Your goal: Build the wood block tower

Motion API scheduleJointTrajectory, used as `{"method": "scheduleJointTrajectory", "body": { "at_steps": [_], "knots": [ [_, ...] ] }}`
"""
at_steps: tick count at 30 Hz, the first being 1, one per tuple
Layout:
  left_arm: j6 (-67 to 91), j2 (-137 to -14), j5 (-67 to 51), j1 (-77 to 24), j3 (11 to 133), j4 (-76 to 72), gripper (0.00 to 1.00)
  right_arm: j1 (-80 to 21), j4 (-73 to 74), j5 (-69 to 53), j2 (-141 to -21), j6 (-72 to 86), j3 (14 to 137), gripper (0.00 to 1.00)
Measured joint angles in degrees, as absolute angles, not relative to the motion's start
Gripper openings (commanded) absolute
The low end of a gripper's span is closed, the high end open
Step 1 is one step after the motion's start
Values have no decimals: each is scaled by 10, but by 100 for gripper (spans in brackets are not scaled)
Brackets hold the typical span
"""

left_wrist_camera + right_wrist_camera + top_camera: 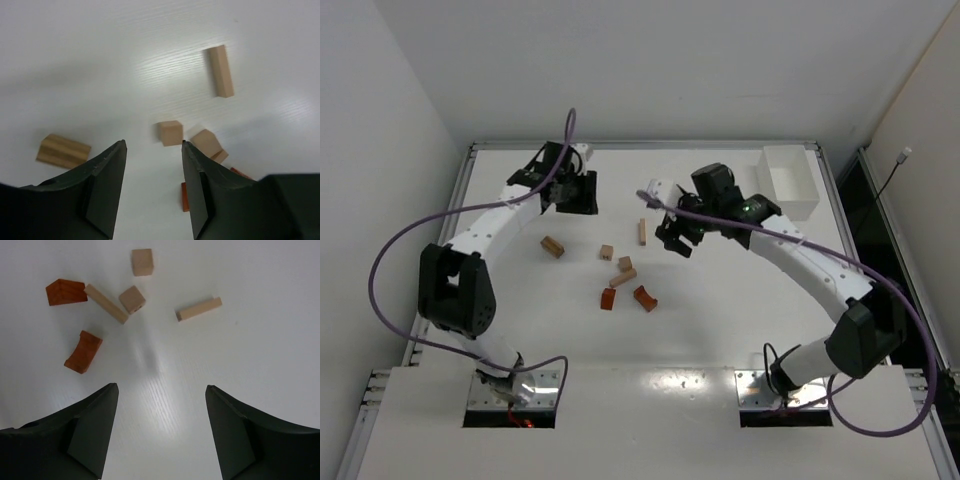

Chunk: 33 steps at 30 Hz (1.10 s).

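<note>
The wooden blocks lie loose on the white table, none stacked. In the top view I see a ridged tan block (553, 246), a tan cube (607, 252), a tan bar (642, 232), another tan cube (625, 264), a reddish-brown block (608, 299) and a reddish-brown arch (644, 298). My left gripper (575, 200) is open and empty behind the ridged block; its wrist view shows the gripper (153, 145), a cube (171, 133) and the bar (220, 70). My right gripper (675, 243) (162, 387) is open and empty right of the bar (198, 308), with the arch (83, 351) ahead.
A white rectangular tray (790, 180) stands at the back right of the table. Purple cables loop from both arms. The table's raised rim runs along the back and sides.
</note>
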State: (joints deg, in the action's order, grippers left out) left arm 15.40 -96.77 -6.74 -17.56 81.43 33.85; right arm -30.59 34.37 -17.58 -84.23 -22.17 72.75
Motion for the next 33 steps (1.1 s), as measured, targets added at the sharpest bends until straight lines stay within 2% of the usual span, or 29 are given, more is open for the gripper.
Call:
{"method": "scheduleJointTrajectory", "body": {
  "at_steps": [5,7,17,30,33],
  "knots": [
    [150,-921,-57,-92,763,352,69,-393,267,-170,-848,-341,669,67],
    [150,-917,-51,-58,756,360,74,-413,243,-189,-871,-381,666,65],
    [144,-903,-62,92,751,374,75,-446,264,-274,-1062,-502,791,52],
    [142,-947,-101,125,763,384,75,-481,422,-292,-1177,-612,907,35],
    [142,-958,-106,125,767,386,75,-478,450,-285,-1195,-627,917,34]
  ]
}}
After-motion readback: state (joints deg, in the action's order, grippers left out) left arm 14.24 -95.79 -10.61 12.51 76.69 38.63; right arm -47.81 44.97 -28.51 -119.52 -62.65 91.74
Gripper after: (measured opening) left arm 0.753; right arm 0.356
